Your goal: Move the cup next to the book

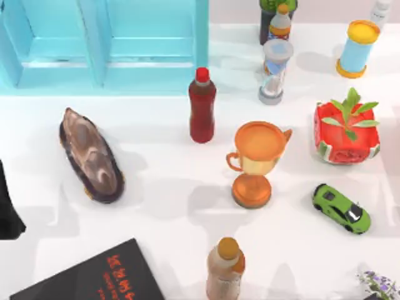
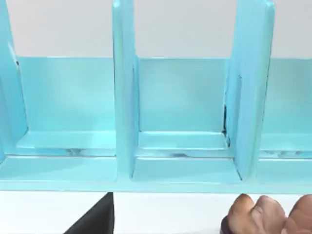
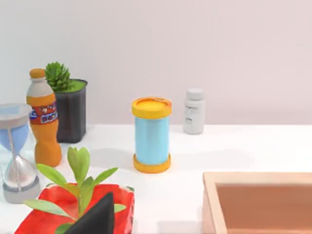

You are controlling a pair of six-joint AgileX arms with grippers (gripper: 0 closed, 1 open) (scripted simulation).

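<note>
Left arm (image 1: 7, 206) sits at the table's left edge, just above the book (image 1: 94, 278). Left gripper (image 2: 95, 219) faces the blue shelf (image 2: 185, 161), low over the table; cannot tell if it is apart or together. Right gripper (image 3: 95, 217) hangs near the red planter (image 3: 73, 204), looking toward the blue canister (image 3: 152, 141); its state cannot be told either.

The book lies flat at the near-left corner, cut off by the frame's bottom edge, long axis running diagonally up to the right. The cup stands near the middle of the table, right of the left gripper and left of the right gripper. The orange goblet (image 1: 256, 159) is the cup.

The left arm is much nearer the book, so it is probably the better arm for the placing. Best open room is the bare table (image 1: 169, 206) right of the book, between it and the orange-capped bottle (image 1: 225, 272). The brown oblong thing (image 1: 90, 156) crowds the far side.
</note>
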